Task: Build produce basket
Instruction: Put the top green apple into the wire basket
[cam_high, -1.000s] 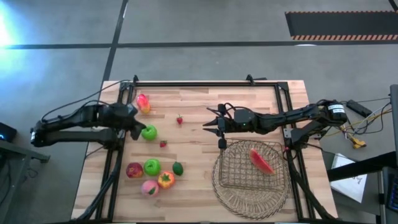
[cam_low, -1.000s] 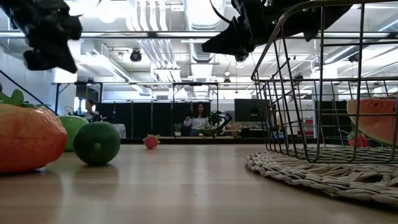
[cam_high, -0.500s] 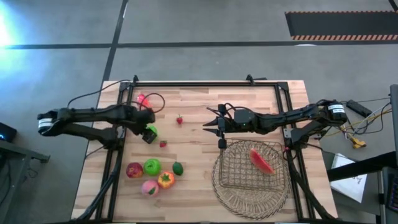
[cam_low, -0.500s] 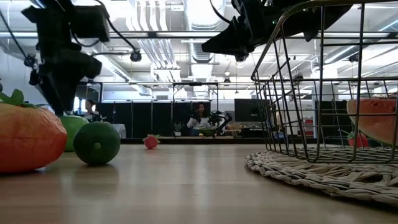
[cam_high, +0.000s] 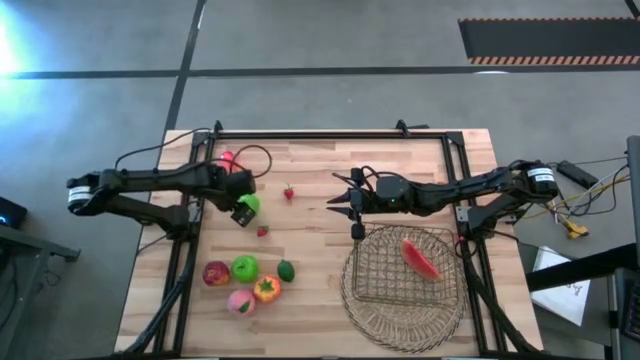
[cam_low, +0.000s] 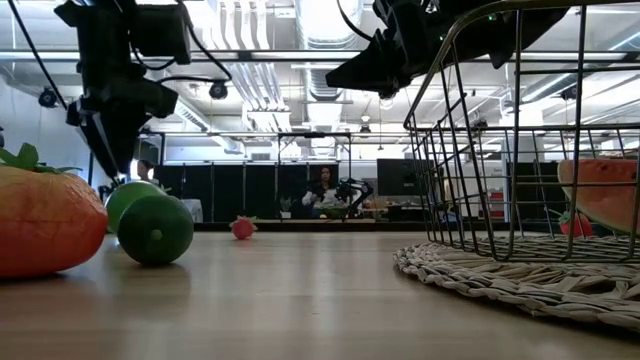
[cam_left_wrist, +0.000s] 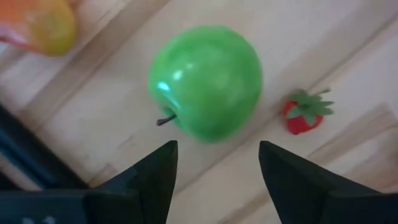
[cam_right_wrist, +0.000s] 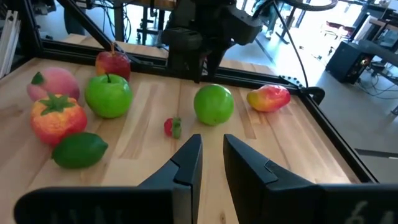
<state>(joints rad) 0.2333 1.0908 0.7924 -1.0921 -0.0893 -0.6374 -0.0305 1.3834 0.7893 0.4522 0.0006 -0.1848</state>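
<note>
Left pincer (cam_left_wrist: 214, 165) open and empty, directly above round glossy green toy apple (cam_left_wrist: 205, 81) on wooden tabletop (cam_left_wrist: 348, 68), between its fingers; probably light, hard, slippery, so best gripped across widest middle; right pincer (cam_high: 338, 203) nearly closed, empty.

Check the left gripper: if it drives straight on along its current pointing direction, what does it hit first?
Most likely the green apple. The left gripper is open and points down at it, the apple centred just beyond the fingertips. A small strawberry lies off to one side, outside the line. How far the apple is ahead is unclear.
</note>
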